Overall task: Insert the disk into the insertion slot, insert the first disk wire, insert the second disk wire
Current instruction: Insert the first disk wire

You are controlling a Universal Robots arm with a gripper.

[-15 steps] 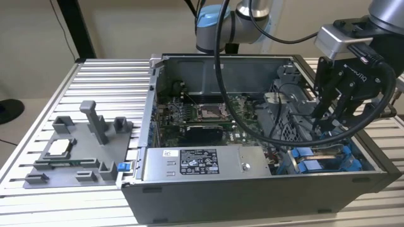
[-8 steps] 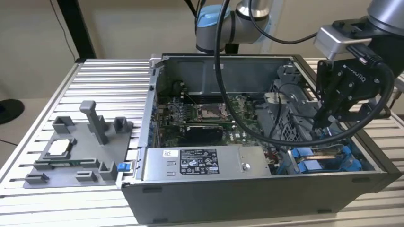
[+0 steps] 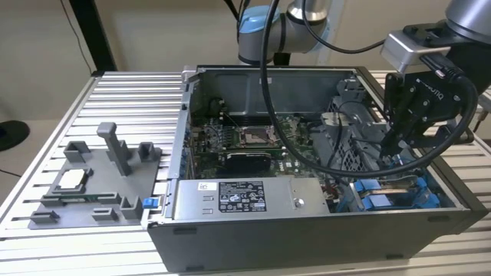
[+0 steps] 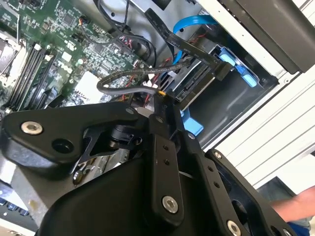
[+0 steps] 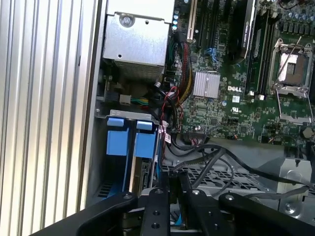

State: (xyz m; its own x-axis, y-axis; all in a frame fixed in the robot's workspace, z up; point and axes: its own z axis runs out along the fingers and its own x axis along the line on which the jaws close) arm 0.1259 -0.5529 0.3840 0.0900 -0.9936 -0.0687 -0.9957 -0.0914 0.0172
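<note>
Since the disk (image 3: 381,200) is already sitting down inside the insertion slot (image 5: 123,114), with its blue carrier tabs showing just past the bay's grey rim, the arm seems to be dealing with the wiring part of the job rather than the seating. The gripper (image 3: 391,146) is reaching steeply down into the open computer case (image 3: 307,241) on the exterior view's right. It is hanging over the perforated metal cage beside the bay. That nose-down pose is probably letting it slip between the case wall and the cable clutter without snagging. In the second wrist view its working end is lying right at one end of a thin black braided wire (image 4: 123,76), which is looping out over the motherboard (image 5: 231,98), and a small yellow-tipped piece is showing at that spot. The gripper is not spread, but whether it is pressed together or pinching that wire I cannot tell, because its own black linkage is covering the place. The disk is lying just beyond that working end, near it but apart from it. A flat black cable (image 4: 194,49) is crossing over the disk's end, and a blue cable (image 4: 197,22) is curving above. The grey power-supply box (image 3: 245,198) is sitting alongside the bay, and a person's hand (image 4: 295,209) is showing well outside the case.
</note>
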